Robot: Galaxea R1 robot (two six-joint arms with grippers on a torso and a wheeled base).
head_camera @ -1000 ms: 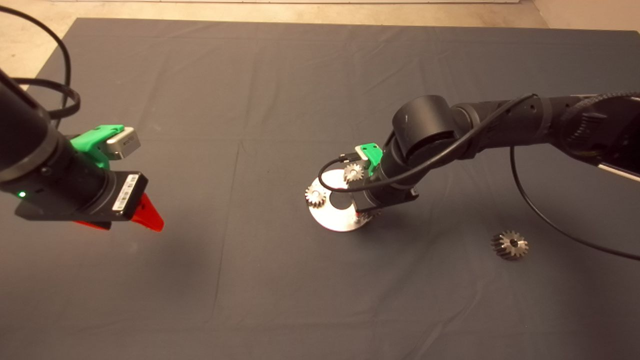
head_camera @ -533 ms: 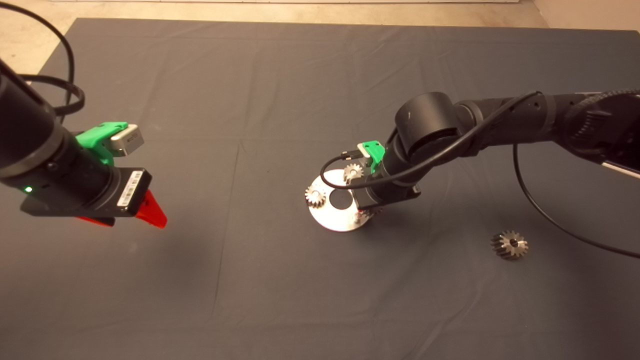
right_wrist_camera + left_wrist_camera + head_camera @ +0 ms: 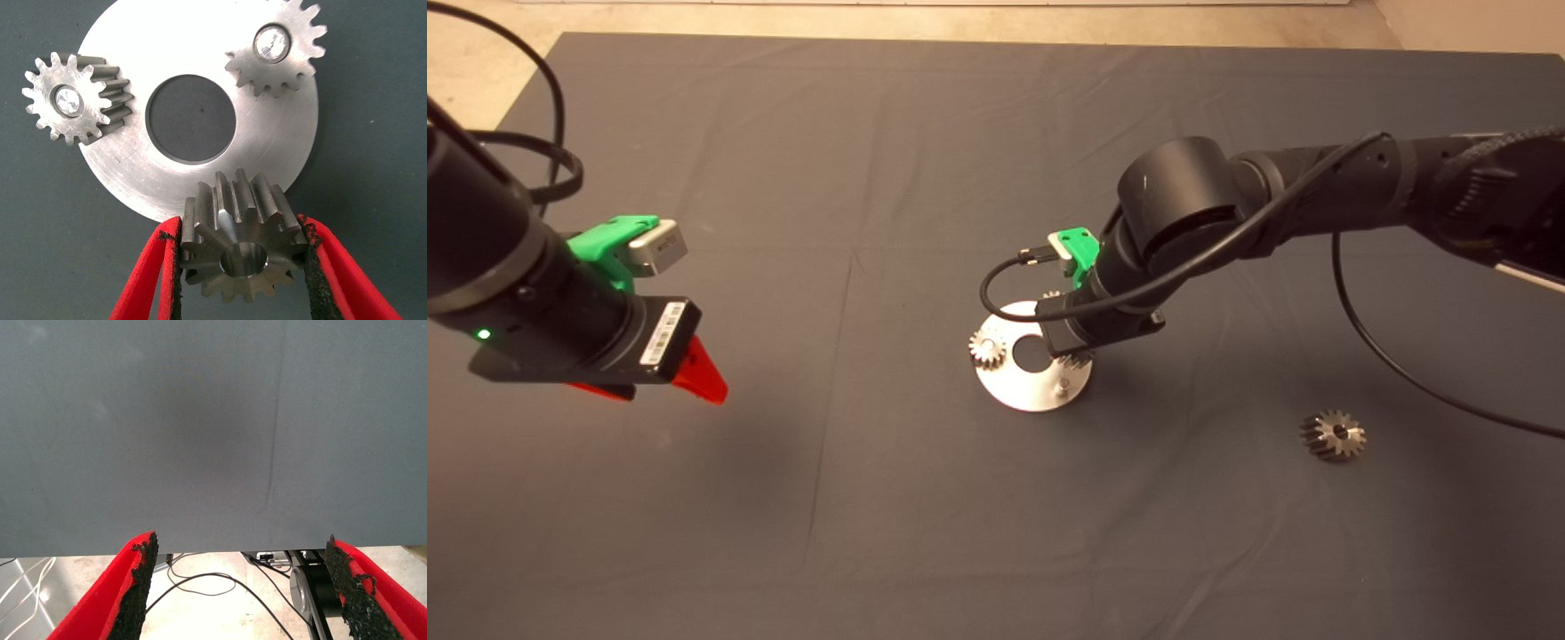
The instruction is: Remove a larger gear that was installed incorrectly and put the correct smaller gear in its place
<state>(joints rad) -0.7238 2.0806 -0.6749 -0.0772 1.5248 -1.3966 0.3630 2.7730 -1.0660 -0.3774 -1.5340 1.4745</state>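
My right gripper [image 3: 239,230] is shut on the smaller gear [image 3: 243,243], a dark steel toothed wheel held tilted just over the near rim of the round silver plate [image 3: 127,177]. In the head view this gripper [image 3: 1076,359] hangs over the plate's right side, and a bare peg [image 3: 1061,388] shows on the plate [image 3: 1018,391] below it. The larger gear [image 3: 1334,436] lies alone on the mat to the right. My left gripper [image 3: 694,382] hovers open over the mat at the far left.
Two paler small gears [image 3: 73,100] [image 3: 275,50] sit on pegs on the plate around its big centre hole [image 3: 191,118]. A black cable [image 3: 1405,382] loops from the right arm over the mat. Floor and cables show past the mat's edge between the left fingers [image 3: 137,587].
The right gripper has lifted and drawn back toward the plate's far side with the gear, uncovering the bare peg. The left arm has drifted slightly.
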